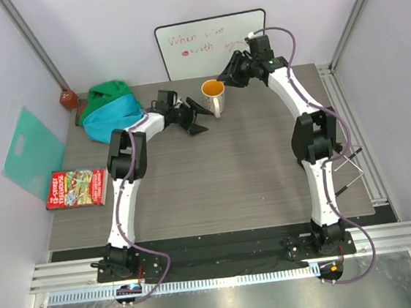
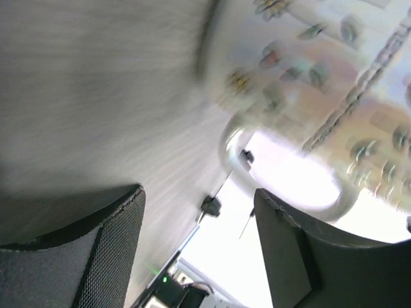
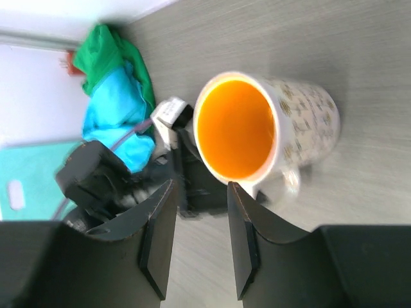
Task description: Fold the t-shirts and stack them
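Observation:
The two t-shirts lie bunched together at the back left of the table, the green t-shirt (image 1: 107, 91) (image 3: 108, 54) behind and partly under the turquoise t-shirt (image 1: 112, 122) (image 3: 120, 106). My left gripper (image 1: 202, 119) (image 2: 199, 192) stands open just left of a patterned mug (image 1: 214, 98) (image 2: 321, 83), holding nothing, with the mug's handle (image 2: 282, 173) past its fingertips. My right gripper (image 1: 222, 77) (image 3: 200, 186) hovers open above and behind the mug (image 3: 302, 128), with nothing between its fingers. Neither gripper touches a shirt.
A whiteboard (image 1: 211, 44) leans on the back wall. A mint-teal plastic sheet (image 1: 32, 150) (image 3: 32, 186) leans at the left wall. A red book (image 1: 77, 188) lies at the table's left edge. A small brown object (image 1: 68, 99) sits in the back left corner.

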Robot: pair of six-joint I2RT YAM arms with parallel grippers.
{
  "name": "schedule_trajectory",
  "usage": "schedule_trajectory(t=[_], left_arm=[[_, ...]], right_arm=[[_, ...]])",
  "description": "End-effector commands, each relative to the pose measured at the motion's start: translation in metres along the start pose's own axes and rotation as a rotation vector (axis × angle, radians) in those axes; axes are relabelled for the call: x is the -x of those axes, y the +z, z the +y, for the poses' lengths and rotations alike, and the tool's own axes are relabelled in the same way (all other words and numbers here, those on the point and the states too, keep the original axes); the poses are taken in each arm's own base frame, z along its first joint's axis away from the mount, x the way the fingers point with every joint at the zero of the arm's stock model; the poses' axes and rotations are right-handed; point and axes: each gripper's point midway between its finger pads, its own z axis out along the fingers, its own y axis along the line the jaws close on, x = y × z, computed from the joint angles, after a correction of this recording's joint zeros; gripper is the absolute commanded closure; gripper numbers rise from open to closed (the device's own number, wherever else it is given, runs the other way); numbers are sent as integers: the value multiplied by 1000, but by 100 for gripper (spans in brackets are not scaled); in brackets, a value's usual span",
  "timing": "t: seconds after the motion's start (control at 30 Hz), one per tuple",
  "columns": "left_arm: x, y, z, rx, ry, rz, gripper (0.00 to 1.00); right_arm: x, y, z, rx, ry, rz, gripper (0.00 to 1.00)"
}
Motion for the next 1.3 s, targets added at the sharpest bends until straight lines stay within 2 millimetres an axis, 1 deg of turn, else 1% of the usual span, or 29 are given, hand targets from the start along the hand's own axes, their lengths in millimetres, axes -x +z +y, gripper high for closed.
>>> schedule_trajectory(t=[0.0, 0.03, 0.07, 0.1, 0.13, 0.17, 0.2, 0.23, 0.27, 0.3, 0.33, 0.37, 0.4, 0.43, 0.47, 0.5, 0.53, 0.57, 0.6, 0.63, 0.7, 0.8, 0.9, 0.97, 1.03, 1.07, 1.1, 1.23, 1.27], left_arm=[[6, -54, 38, 99, -37, -56, 28], [18, -71, 45, 105, -46, -106, 27], [13, -81, 65, 129, -66, -118, 27], [13, -91, 68, 131, -67, -140, 26], [16, -109, 59, 111, -56, -172, 26], [8, -113, 71, 118, -73, -155, 27], [5, -117, 72, 114, -65, -148, 29], [1, -122, 68, 104, -59, -144, 30], [-6, -122, 74, 111, -71, -129, 30], [-8, -124, 74, 109, -73, -126, 30], [-10, -126, 71, 102, -65, -128, 30], [-11, -127, 68, 97, -59, -123, 30], [-10, -128, 66, 94, -42, -121, 29], [-10, -131, 67, 104, -50, -117, 29], [-6, -133, 61, 96, -38, -121, 29], [-3, -136, 61, 98, -26, -127, 29], [-3, -138, 61, 106, -33, -124, 29], [-1, -141, 58, 100, -23, -131, 29], [2, -144, 58, 102, -24, -137, 29], [2, -146, 60, 105, -25, -136, 29], [4, -151, 61, 108, -28, -144, 29], [4, -156, 65, 110, -34, -145, 28], [4, -160, 68, 114, -38, -146, 28], [3, -162, 69, 118, -35, -143, 28], [1, -164, 68, 122, -33, -141, 28], [1, -165, 68, 123, -28, -140, 28], [1, -166, 66, 122, -26, -142, 28], [2, -167, 68, 133, -25, -139, 28], [2, -167, 69, 134, -26, -137, 28]], right_arm=[[-9, -58, 15, -13, -96, 19, 58], [-13, -71, 19, -11, -101, 19, 58], [-34, -67, 2, -43, -81, 70, 58], [-42, -68, -2, -50, -91, 87, 58], [-49, -68, -7, -59, -91, 104, 58], [-64, -65, -14, -73, -85, 138, 59], [-71, -63, -18, -75, -76, 163, 59], [-82, -59, -24, -81, -60, 196, 59], [-92, -52, -31, -89, -46, 226, 59], [-100, -49, -38, -103, -40, 251, 59], [-107, -45, -43, -116, -36, 271, 60], [-116, -37, -53, -130, -26, 301, 60], [-126, -33, -54, -131, -27, 330, 60], [-128, -29, -56, -139, -32, 336, 61], [-132, -26, -56, -144, -37, 351, 61], [-140, -16, -61, -156, -40, 374, 62], [-136, -12, -54, -146, -63, 364, 62], [-138, -9, -53, -156, -74, 373, 62], [-145, -2, -56, -168, -80, 388, 62], [-141, 1, -51, -164, -90, 378, 62], [-148, 9, -58, -180, -71, 400, 62], [-147, 16, -61, -193, -69, 391, 63], [-136, 23, -56, -180, -83, 359, 63], [-132, 29, -60, -194, -84, 342, 62], [-127, 34, -57, -195, -82, 322, 62], [-126, 39, -64, -213, -76, 317, 62], [-124, 41, -63, -213, -77, 308, 61], [-123, 55, -75, -230, -84, 289, 60], [-125, 61, -80, -232, -83, 291, 60]])
